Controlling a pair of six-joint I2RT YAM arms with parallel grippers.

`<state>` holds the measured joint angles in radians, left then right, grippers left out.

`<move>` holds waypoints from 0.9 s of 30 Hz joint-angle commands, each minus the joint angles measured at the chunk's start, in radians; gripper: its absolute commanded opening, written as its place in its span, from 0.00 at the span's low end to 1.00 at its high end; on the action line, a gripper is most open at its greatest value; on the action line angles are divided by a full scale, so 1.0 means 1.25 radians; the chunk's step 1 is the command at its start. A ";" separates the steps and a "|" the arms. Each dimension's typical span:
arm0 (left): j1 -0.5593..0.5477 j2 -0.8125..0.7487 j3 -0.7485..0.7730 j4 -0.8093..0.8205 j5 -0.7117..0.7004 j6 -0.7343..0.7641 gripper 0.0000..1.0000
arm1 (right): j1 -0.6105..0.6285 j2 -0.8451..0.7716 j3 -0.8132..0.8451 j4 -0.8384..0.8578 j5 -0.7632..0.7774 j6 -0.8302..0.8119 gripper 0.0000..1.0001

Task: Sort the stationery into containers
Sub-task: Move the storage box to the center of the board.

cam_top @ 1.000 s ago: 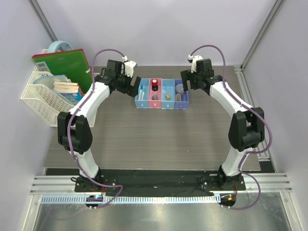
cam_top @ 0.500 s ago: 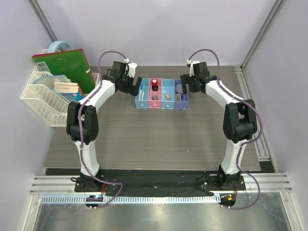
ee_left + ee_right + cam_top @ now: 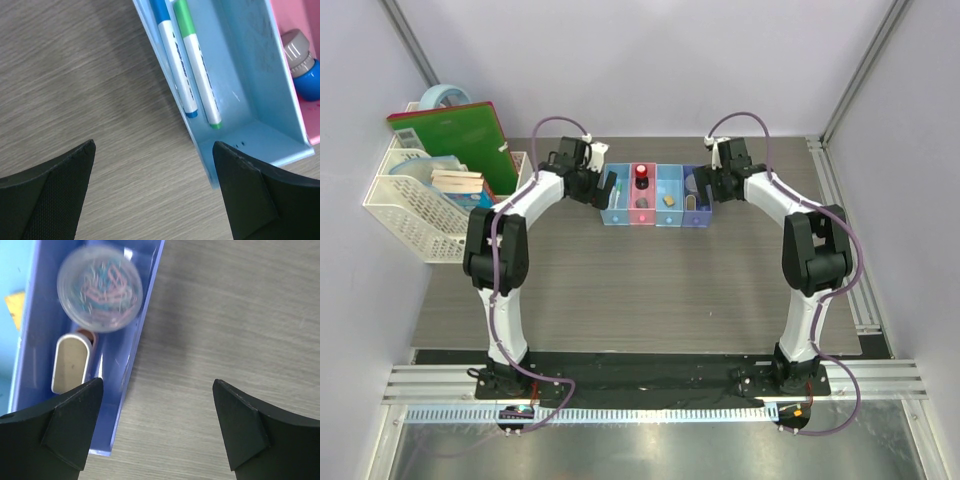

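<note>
Two claws, both spread wide open and holding nothing. The left claw [image 3: 154,165] hangs over the table [image 3: 75,75], with the near corner of the light blue bin [image 3: 240,75] tucked just inside one finger. A blue pen [image 3: 174,60] and a green pen [image 3: 199,70] lie side by side in that bin, just ahead of the claw. The right claw [image 3: 157,410] straddles the outer wall of the purple bin [image 3: 125,390]. A round tub [image 3: 100,288] of paper clips and a white case [image 3: 72,362] sit inside, ahead of one finger.

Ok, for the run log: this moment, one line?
left gripper: open, empty | right gripper: open, empty | pens: in light blue bin | round tub: in purple bin
</note>
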<state>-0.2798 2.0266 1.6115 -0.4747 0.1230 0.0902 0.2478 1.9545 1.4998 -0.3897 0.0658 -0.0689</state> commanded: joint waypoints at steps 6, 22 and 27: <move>-0.031 -0.041 -0.066 0.019 0.039 0.027 1.00 | 0.041 -0.036 -0.085 0.017 0.028 -0.015 0.96; -0.050 -0.145 -0.169 -0.002 0.048 0.031 1.00 | 0.089 -0.187 -0.273 0.040 0.034 0.001 0.96; -0.050 -0.180 -0.170 -0.012 0.045 0.025 1.00 | 0.091 -0.210 -0.276 0.045 0.059 -0.011 0.96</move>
<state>-0.3405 1.8809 1.4017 -0.4866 0.1623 0.1158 0.3534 1.7451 1.1572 -0.3519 0.1078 -0.0731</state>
